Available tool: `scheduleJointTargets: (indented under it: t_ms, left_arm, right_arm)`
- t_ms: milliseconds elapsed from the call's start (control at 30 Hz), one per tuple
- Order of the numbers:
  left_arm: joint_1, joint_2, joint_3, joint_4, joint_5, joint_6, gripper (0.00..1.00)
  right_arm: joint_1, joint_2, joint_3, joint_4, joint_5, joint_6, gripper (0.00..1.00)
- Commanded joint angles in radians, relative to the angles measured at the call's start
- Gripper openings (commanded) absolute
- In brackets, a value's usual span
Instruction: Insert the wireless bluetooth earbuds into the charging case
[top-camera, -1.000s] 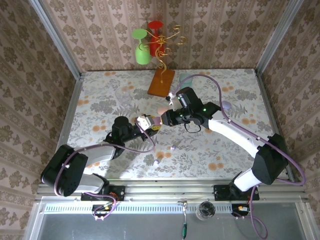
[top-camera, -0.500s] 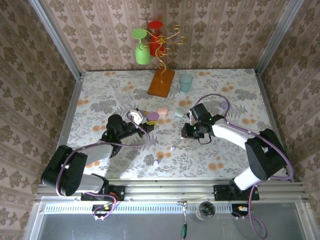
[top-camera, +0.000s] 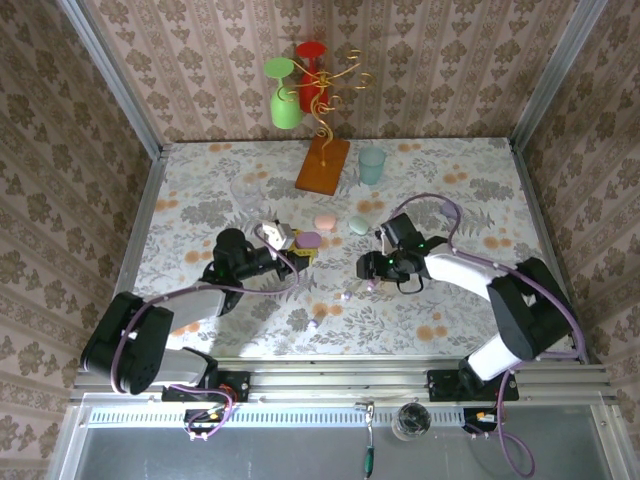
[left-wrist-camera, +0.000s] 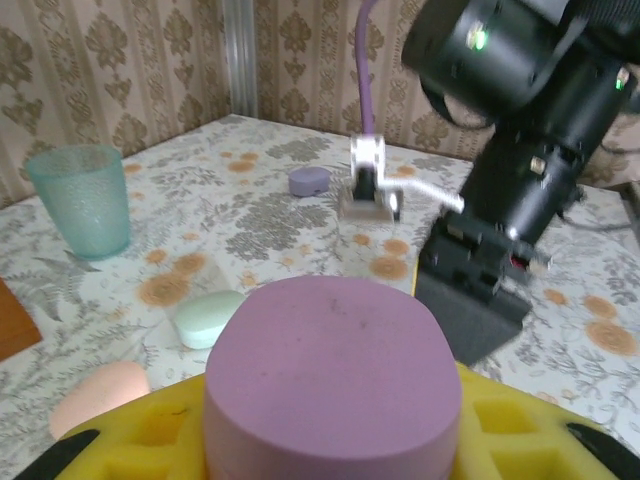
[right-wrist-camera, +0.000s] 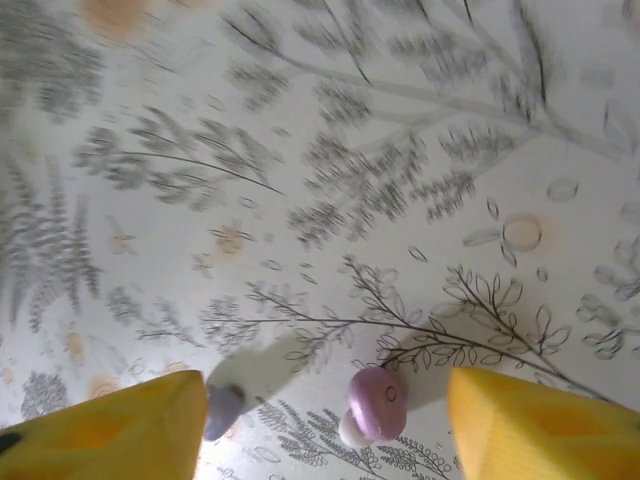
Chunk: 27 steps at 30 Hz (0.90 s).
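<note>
Left claw (top-camera: 300, 247) is clamped on the purple case (left-wrist-camera: 333, 370), its yellow pads hugging the sides, and the case is held up off the bench (top-camera: 200, 190). My guess is that it is being kept steady as the receiving dock. The case shows a smooth rounded top with no open lid that I can make out. Right of the case and a little nearer the arm bases, the right claw (right-wrist-camera: 320, 420) hangs low over the bench with its yellow fingers spread wide. A purple earbud (right-wrist-camera: 377, 402) lies loose on the floral surface in the gap between them, touched by neither finger. The straddle looks like a line-up for a pinch. A second, duller bud (right-wrist-camera: 224, 410) sits just beside the other finger and could get nudged on closing. Beyond the case, the pink case (top-camera: 325, 222) and green case (top-camera: 358, 225) rest side by side, apparently spares.
</note>
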Motion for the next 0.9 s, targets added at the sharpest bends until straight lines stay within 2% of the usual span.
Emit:
scheduleJointTargets:
  t_ms: [0, 167, 333, 500, 633, 867]
  left_arm:
    - [0.004, -0.048, 0.041, -0.079, 0.074, -0.015, 0.32]
    - [0.003, -0.069, 0.067, -0.150, 0.129, -0.014, 0.33]
    - [0.001, -0.073, 0.070, -0.151, 0.176, -0.025, 0.32]
    - [-0.011, -0.066, 0.075, -0.156, 0.203, -0.028, 0.32]
    - [-0.020, -0.068, 0.083, -0.179, 0.218, -0.030, 0.32]
    - [-0.030, -0.071, 0.085, -0.187, 0.237, -0.029, 0.32]
  right_arm:
    - [0.002, -0.105, 0.022, -0.006, 0.043, -0.148, 0.78]
    - [0.017, -0.257, 0.008, 0.056, -0.032, -0.327, 0.93]
    - [0.069, -0.351, 0.007, 0.115, -0.122, -0.504, 0.99]
    - [0.156, -0.365, 0.026, 0.193, -0.163, -0.631, 1.00]
    - [0.193, -0.326, 0.058, 0.251, -0.184, -0.655, 1.00]
    - [0.189, -0.254, 0.074, 0.294, -0.088, -0.667, 1.00]
